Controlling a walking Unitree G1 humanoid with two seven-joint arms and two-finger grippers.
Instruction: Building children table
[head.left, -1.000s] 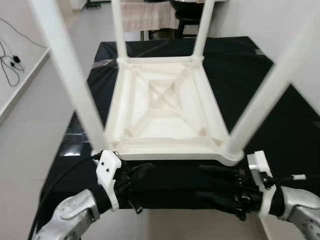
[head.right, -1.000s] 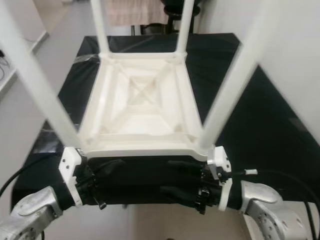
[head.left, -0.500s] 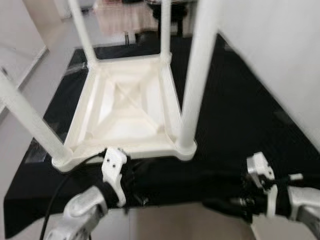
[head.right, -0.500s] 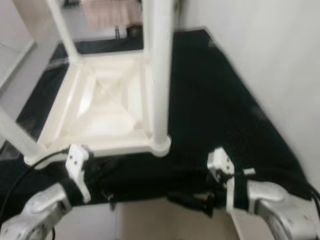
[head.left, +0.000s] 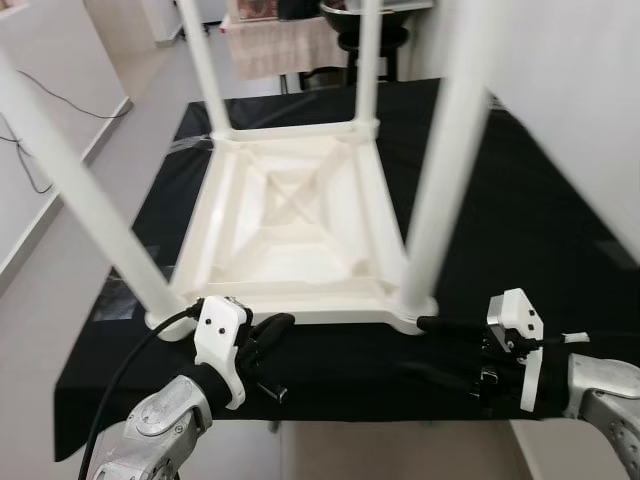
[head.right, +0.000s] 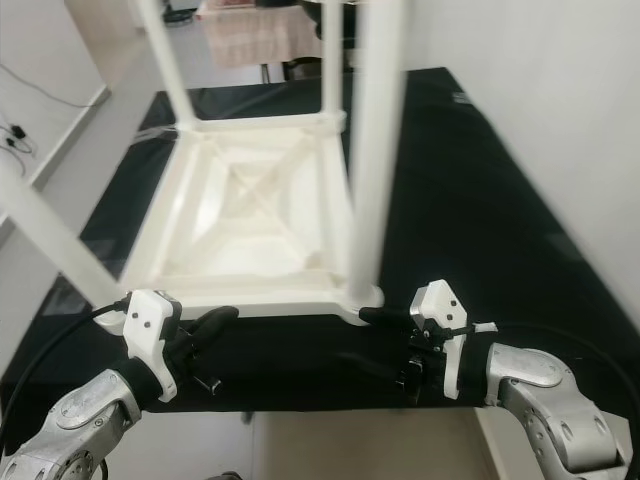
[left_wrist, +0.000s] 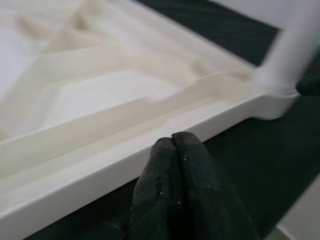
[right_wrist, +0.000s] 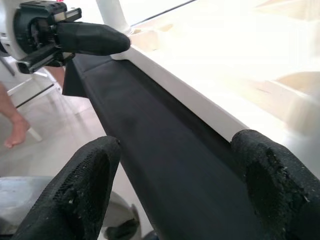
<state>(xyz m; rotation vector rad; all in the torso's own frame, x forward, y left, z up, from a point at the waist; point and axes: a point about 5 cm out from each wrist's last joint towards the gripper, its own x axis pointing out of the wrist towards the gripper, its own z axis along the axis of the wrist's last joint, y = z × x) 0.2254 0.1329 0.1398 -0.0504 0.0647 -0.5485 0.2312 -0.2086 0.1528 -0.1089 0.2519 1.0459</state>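
The white children's table (head.left: 290, 220) lies upside down on a black-covered table (head.left: 520, 230), its four legs pointing up. One near leg (head.left: 440, 170) rises at the right corner, another (head.left: 90, 210) at the left. My left gripper (head.left: 275, 325) is shut with nothing in it. Its tips (left_wrist: 172, 145) sit just in front of the white rim (left_wrist: 75, 175) by the near left corner. My right gripper (head.left: 415, 345) is open by the near right corner, one finger (right_wrist: 90, 170) on either side of the black table's edge below the rim.
A white wall runs close along the right. A table draped with cloth (head.left: 280, 45) stands behind the black table. Cables (head.left: 30, 150) hang against the wall at left. A person's bare foot (right_wrist: 15, 132) is on the floor beyond the near edge.
The camera has swung back to the left and the picture has sharpened. Both grippers stay at the near rim. The right one now sits closer to the right corner leg.
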